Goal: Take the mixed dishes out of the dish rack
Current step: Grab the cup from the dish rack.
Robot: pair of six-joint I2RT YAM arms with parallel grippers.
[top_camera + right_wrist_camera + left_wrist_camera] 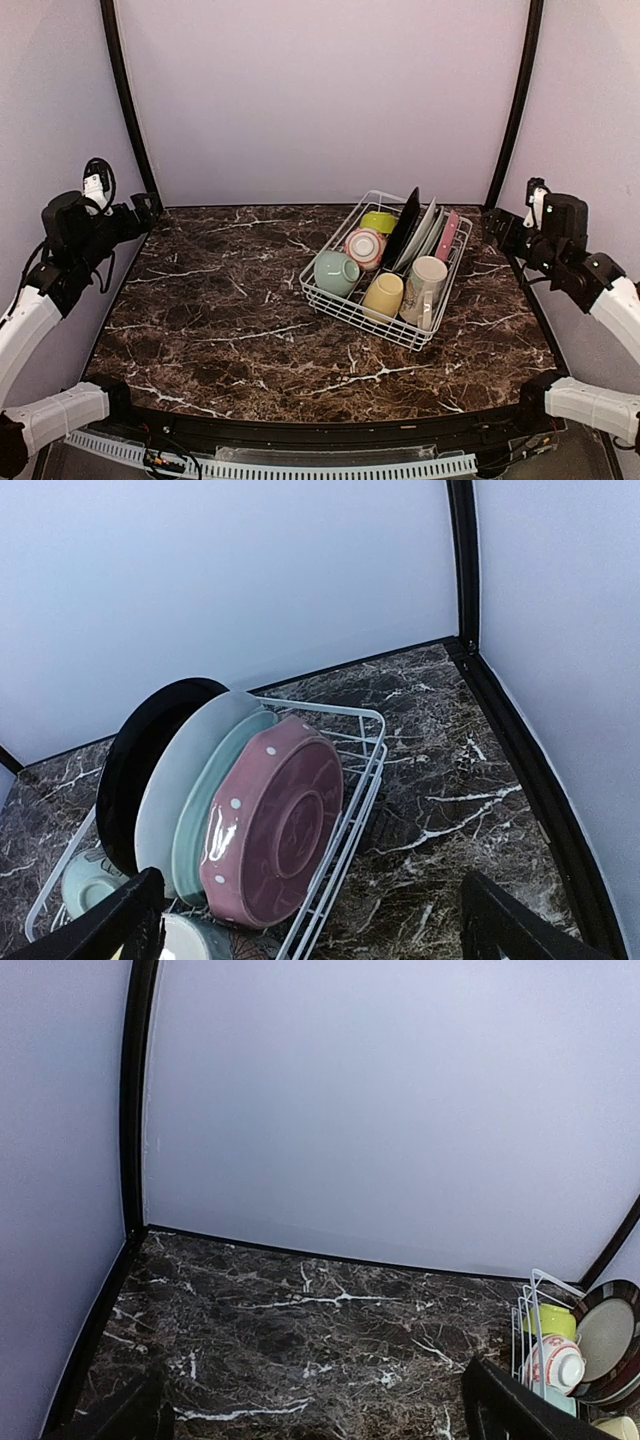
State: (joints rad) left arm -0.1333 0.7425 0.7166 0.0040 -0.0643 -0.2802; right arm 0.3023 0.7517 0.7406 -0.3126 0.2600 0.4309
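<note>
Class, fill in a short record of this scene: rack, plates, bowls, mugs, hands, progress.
Rack: white wire dish rack, right of centre on the dark marble table
Plates: on edge at the rack's far right; black plate, pale plates, pink dotted plate
Bowls: mint bowl, pink-striped bowl, lime bowl, along the rack's left side
Mugs: yellow mug, beige mug, at the near end
Hands: left hand and right hand open, empty, at the table's sides
Progress: nothing unloaded yet
</note>
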